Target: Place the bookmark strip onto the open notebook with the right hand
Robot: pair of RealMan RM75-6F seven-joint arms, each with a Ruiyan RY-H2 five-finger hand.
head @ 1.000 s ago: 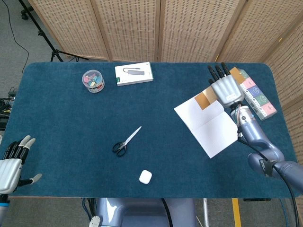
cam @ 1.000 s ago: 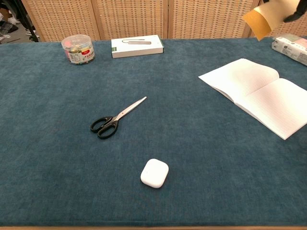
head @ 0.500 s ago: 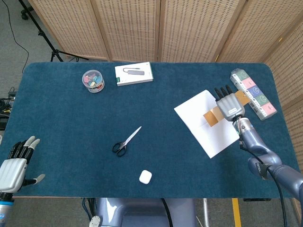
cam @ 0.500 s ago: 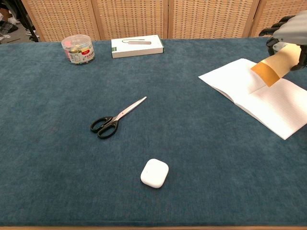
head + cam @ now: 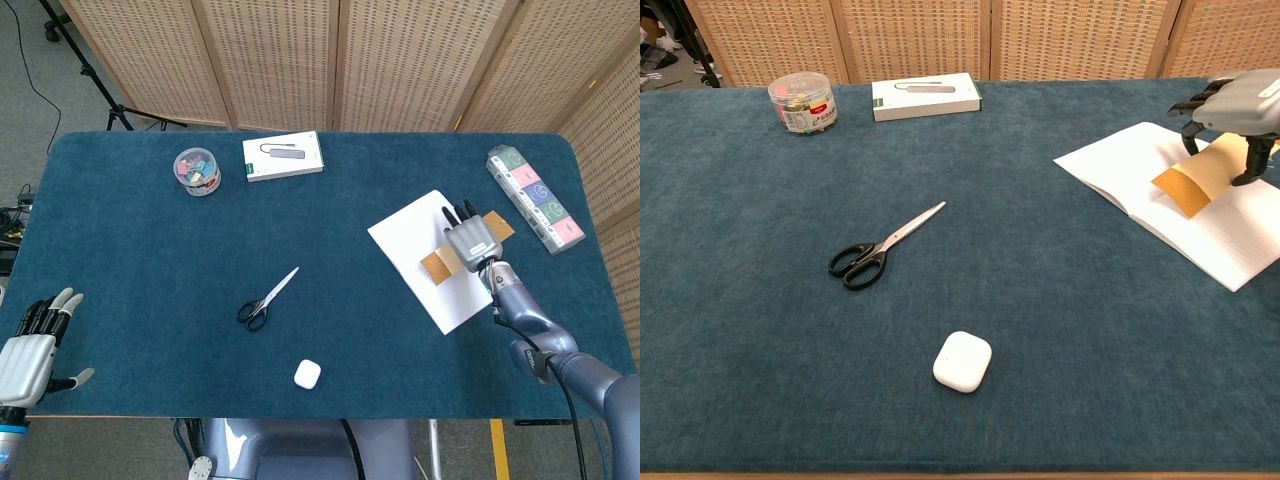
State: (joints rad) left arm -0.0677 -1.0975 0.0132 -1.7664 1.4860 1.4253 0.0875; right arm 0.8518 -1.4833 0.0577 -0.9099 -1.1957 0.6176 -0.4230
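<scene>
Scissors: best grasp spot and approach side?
Judging by pose, grip the scissors at the black handle loops, their thickest part, coming from above. They lie flat, closed, handles toward the table's near-left, blades pointing far-right. The open left hand is nearest.

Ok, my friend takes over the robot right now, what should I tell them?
Right hand: over the open white notebook, holding the brown paper bookmark strip.
Left hand: open, holding nothing, at the near left edge of the blue table.
Done: strip carried over the notebook pages.
Left: lower it flat onto the page, let go, lift the hand away. Whether the strip's low end already touches the paper cannot be told.
</scene>
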